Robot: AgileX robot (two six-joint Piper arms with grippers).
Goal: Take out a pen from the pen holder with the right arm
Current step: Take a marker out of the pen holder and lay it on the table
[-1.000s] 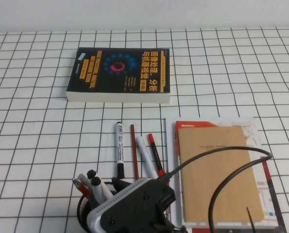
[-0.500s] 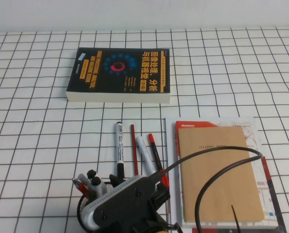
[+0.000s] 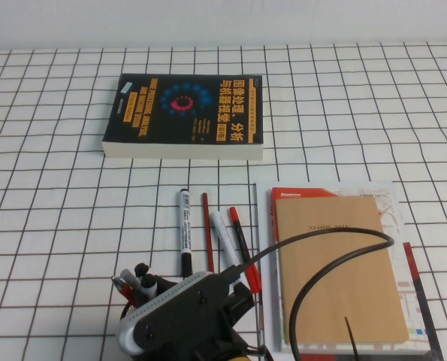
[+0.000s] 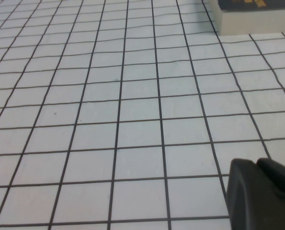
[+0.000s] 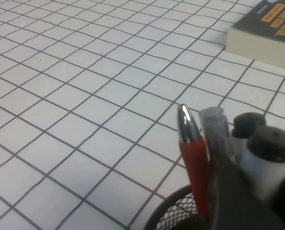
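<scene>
A black mesh pen holder [image 3: 125, 325] stands at the table's near edge and holds several pens. Among them the right wrist view shows a red pen [image 5: 195, 167], a clear-barrelled pen [image 5: 216, 132] and a white marker with a black cap [image 5: 269, 160]. My right gripper [image 3: 159, 301] reaches down into the holder [image 5: 167, 219] from above and hides most of it in the high view. Its fingers [image 5: 235, 196] are shut on the white marker. My left gripper [image 4: 262, 191] is shut and hangs low over bare checked cloth, out of the high view.
Several pens lie on the cloth just beyond the holder: a black marker [image 3: 184, 229], a red pencil [image 3: 207, 229], a white pen [image 3: 224, 241], a red pen [image 3: 241, 239]. A brown notebook [image 3: 336, 263] lies to the right, a dark book [image 3: 185, 114] farther back.
My right gripper has slid left and lowered over the pen holder, covering more of the pens. Its jaws have narrowed round the white marker. The loose pens have not moved.
</scene>
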